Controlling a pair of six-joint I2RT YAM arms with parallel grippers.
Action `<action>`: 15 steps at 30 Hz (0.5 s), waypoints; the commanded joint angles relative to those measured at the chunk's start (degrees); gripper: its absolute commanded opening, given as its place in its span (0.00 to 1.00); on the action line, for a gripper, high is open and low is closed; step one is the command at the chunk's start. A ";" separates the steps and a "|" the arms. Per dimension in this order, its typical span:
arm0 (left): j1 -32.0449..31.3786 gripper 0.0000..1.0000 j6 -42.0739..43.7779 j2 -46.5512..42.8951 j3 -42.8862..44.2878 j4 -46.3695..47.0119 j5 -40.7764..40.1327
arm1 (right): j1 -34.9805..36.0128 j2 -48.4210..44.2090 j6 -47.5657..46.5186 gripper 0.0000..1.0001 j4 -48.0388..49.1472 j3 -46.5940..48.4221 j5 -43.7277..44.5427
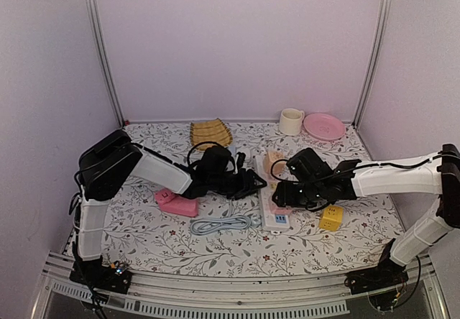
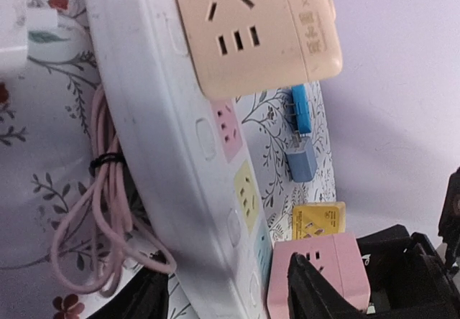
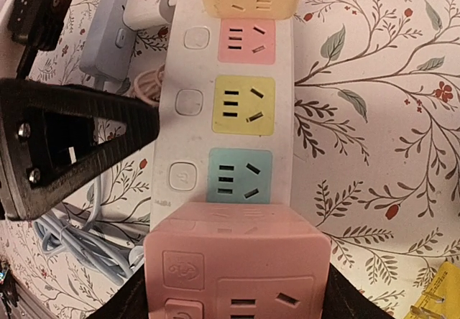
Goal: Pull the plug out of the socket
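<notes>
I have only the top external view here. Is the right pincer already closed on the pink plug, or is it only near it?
Observer: Closed on it. In the right wrist view, the fingers of the right pincer lie against both sides of the pink plug.
Operator: Good. Is the left pincer gripping the socket?
Observer: No. The left wrist view shows its fingers wide apart, so it is open.

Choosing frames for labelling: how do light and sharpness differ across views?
Top external: even, cool lilac light, small detail soft. Left wrist: pale, washed out, power strip slightly hazy. Right wrist: warm cast, crisp detail, pink plug cropped at the bottom.
</notes>
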 commanded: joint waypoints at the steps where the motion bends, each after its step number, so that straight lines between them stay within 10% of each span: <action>1: 1.52 0.55 -0.80 2.94 3.93 -2.83 -1.19 | 0.37 -3.86 -1.38 0.22 9.58 -1.04 -3.33; 15: 0.56 0.50 -1.70 7.10 7.70 -3.77 2.28 | 0.46 -4.05 -4.92 0.20 14.33 -3.44 -4.67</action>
